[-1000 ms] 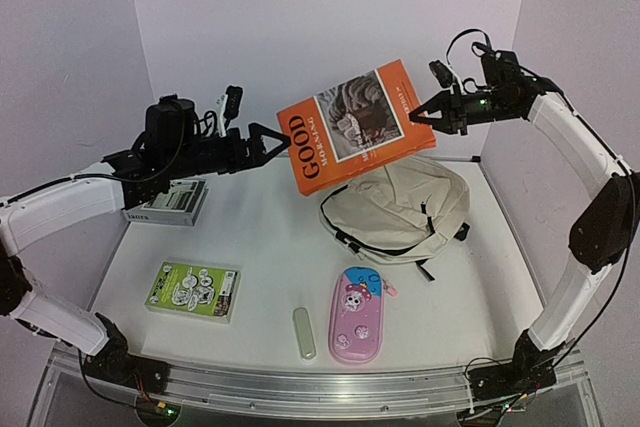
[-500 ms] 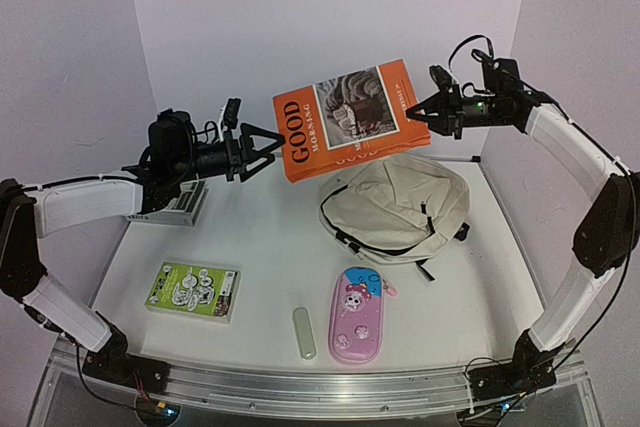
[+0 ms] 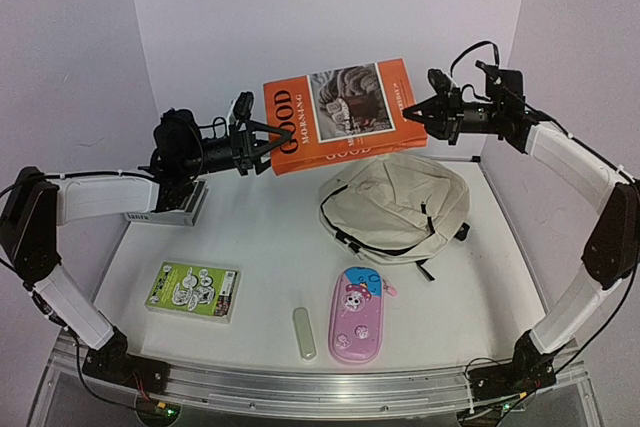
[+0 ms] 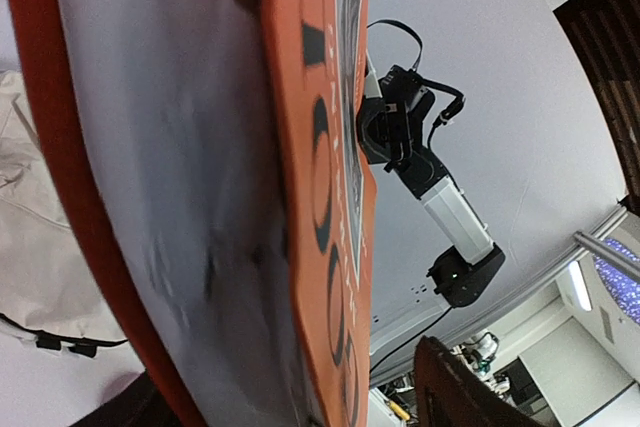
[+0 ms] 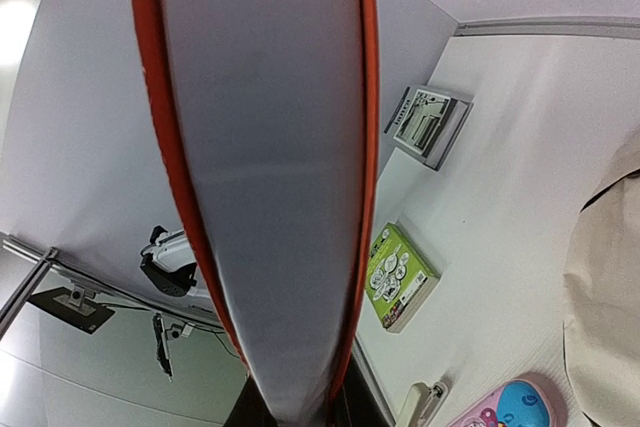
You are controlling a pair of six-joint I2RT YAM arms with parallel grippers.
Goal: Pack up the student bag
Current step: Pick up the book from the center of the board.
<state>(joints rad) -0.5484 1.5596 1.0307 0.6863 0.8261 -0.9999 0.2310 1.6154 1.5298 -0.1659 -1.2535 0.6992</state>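
KM: White tabletop (image 3: 270, 247), pale walls on three sides. What is off the surface?

RT: One orange hardback (image 3: 335, 117), "GOOD MORNING" on the cover. It hangs well above the table between the two arms, cover facing up, slightly tilted.

KM: Right side?

RT: The right gripper (image 3: 412, 113) is clamped on the book's right edge. Its wrist view shows the page block running out from between the fingers.

KM: Left side?

RT: The left gripper (image 3: 268, 144) is at the book's left edge, fingers spread wide, one on each side of the book. In the wrist view one finger (image 4: 455, 387) stands apart from the cover, with a gap showing. The other is mostly hidden, so contact cannot be told.

KM: Bag?

RT: The student bag (image 3: 400, 209) lies flat on the table, right of centre, below the book and apart from it. Zip state cannot be told.

KM: Other items?

RT: A pink pencil case (image 3: 356, 315) sits in front of the bag, with a pale-green oblong (image 3: 304, 333) just left of it. A green box (image 3: 193, 290) lies near left, and a grey-white box (image 3: 170, 203) far left under the left arm.
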